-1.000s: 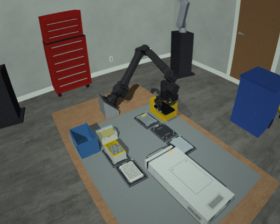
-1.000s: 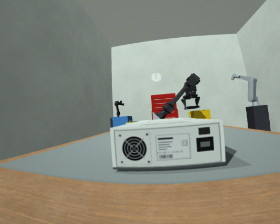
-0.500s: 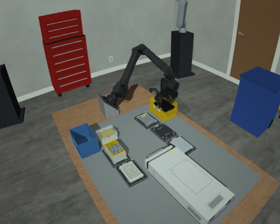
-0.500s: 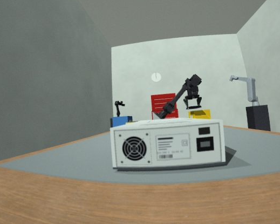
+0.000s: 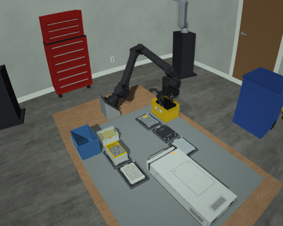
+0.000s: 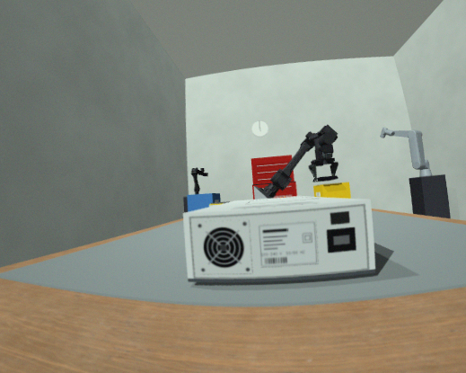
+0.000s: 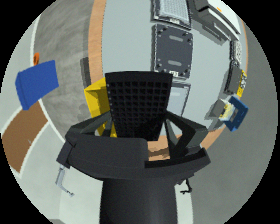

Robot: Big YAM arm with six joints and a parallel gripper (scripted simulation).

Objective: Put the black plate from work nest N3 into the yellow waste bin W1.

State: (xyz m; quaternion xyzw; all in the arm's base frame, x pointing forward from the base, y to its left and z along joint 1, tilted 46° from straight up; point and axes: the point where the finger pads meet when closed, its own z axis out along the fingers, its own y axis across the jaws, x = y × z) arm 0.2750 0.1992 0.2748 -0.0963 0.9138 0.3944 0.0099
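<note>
My gripper (image 5: 166, 101) is shut on the black plate (image 5: 168, 103), a flat black well plate held level. It hangs right over the open top of the yellow waste bin W1 (image 5: 164, 109), which stands upright at the far end of the grey mat. In the exterior view the plate (image 6: 325, 179) sits just above the bin's rim (image 6: 332, 190), between my fingers (image 6: 324, 173). The wrist view shows the plate (image 7: 138, 103) gripped between both fingers, with the yellow bin (image 7: 96, 100) under it at the left.
Three flat nests lie in a row near the bin: (image 5: 148, 120), (image 5: 165, 133), (image 5: 184, 145). A large white instrument (image 5: 190, 181) fills the near right. A blue bin (image 5: 85, 141), tip boxes (image 5: 111, 145) and a white well plate (image 5: 132, 173) stand at the left.
</note>
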